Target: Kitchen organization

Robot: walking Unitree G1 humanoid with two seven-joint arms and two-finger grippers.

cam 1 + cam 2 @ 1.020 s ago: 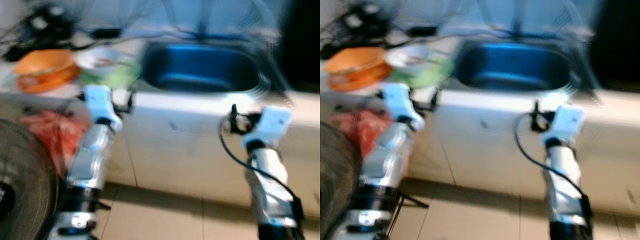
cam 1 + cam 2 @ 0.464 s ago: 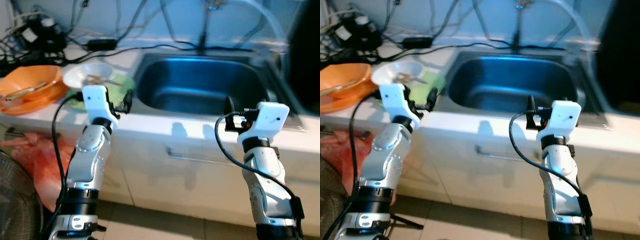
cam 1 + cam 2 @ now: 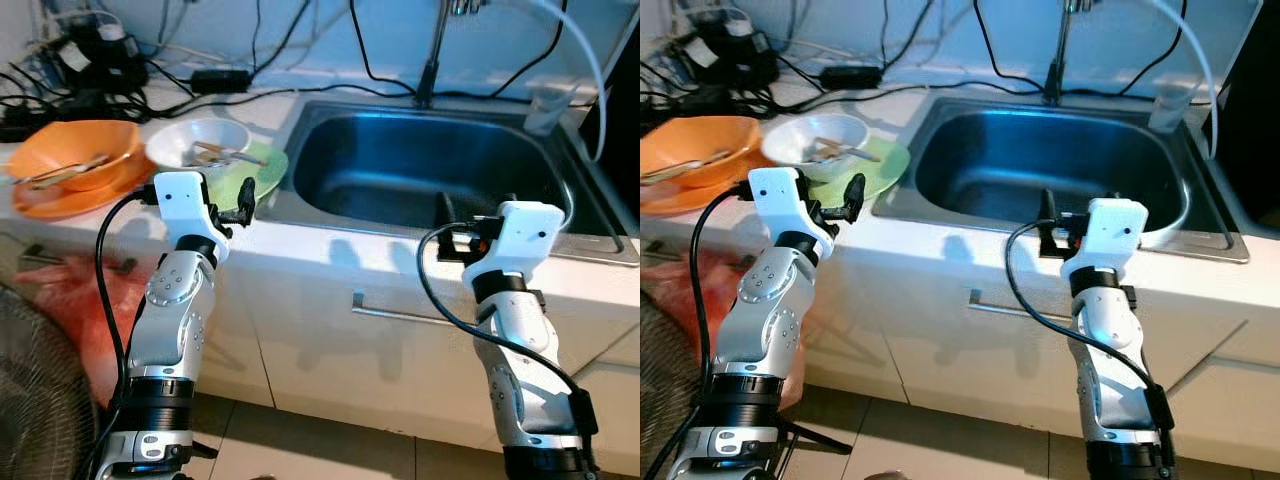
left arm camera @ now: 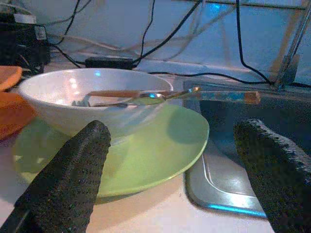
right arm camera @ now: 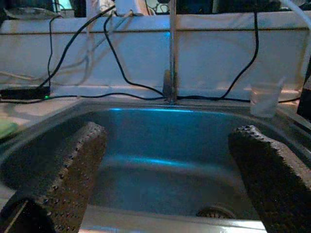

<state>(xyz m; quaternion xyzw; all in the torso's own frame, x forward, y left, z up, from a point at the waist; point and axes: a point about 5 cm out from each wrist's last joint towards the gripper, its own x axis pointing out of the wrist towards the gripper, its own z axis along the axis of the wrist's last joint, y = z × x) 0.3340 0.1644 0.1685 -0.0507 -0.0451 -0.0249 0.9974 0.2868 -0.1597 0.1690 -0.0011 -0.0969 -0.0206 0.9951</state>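
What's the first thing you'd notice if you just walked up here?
The big steel sink shines blue in the middle of the counter, with the right hand raised at its front edge. Left of it a white bowl holding cutlery sits on a green plate, and the left hand points at them, fingers apart. Farther left is a bright orange bowl.

white bowl (image 4: pixel 73 99) on green plate (image 4: pixel 146 155); orange bowl (image 3: pixel 75 165); steel-blue sink (image 3: pixel 430 170); black cables (image 3: pixel 300 40).

white counter (image 3: pixel 300 250): orange bowls (image 3: pixel 75 170), green plate (image 3: pixel 262 172) under white bowl (image 3: pixel 198 143), probably adapter (image 3: pixel 222 78), cables.
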